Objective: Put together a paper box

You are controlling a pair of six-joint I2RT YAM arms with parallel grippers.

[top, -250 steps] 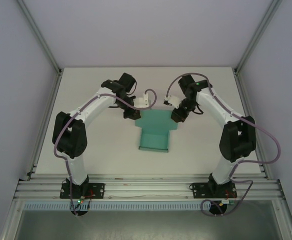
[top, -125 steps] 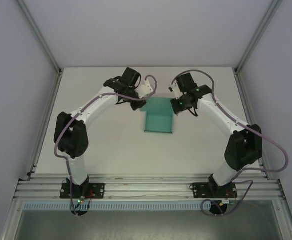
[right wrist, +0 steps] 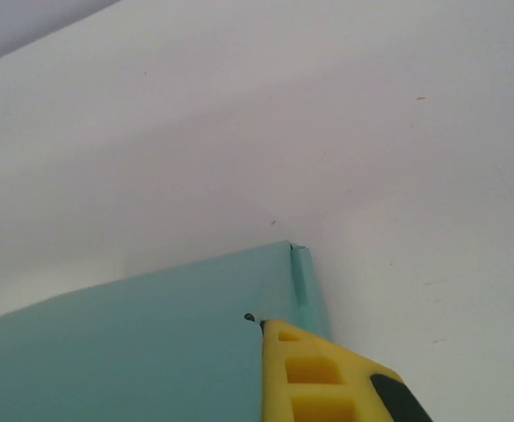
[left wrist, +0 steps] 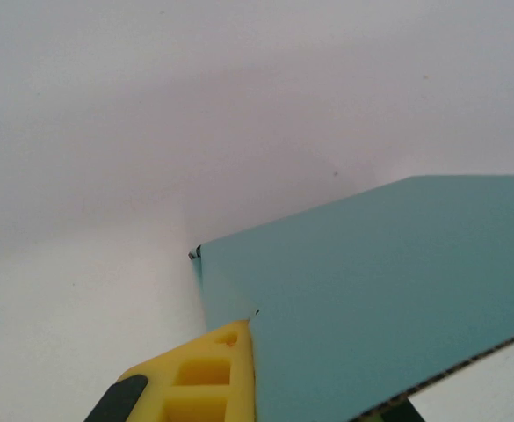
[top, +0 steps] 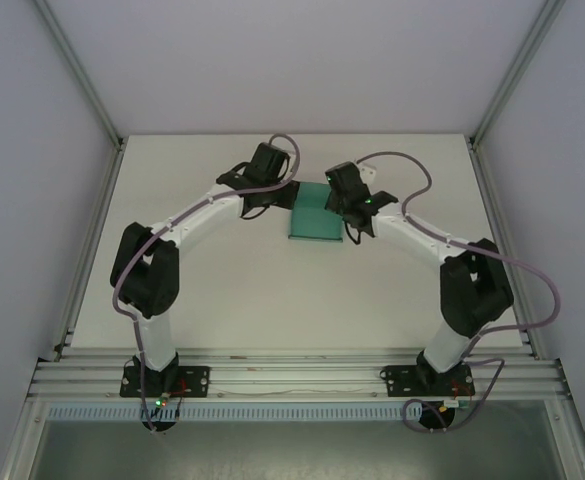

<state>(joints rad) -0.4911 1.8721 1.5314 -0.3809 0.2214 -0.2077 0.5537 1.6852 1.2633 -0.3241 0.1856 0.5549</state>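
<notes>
Pinching the paper box (top: 314,216) (teal): left end effector (top: 285,198), right end effector (top: 343,207).

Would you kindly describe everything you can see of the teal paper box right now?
The paper box is thin, smooth teal-green card. From above it shows as a small rectangle, apparently partly folded. It lies at the middle of the white table, towards the far side. The left gripper is shut on its left edge and the right gripper on its right edge. In each wrist view, a yellow finger lies against a flat panel.
</notes>
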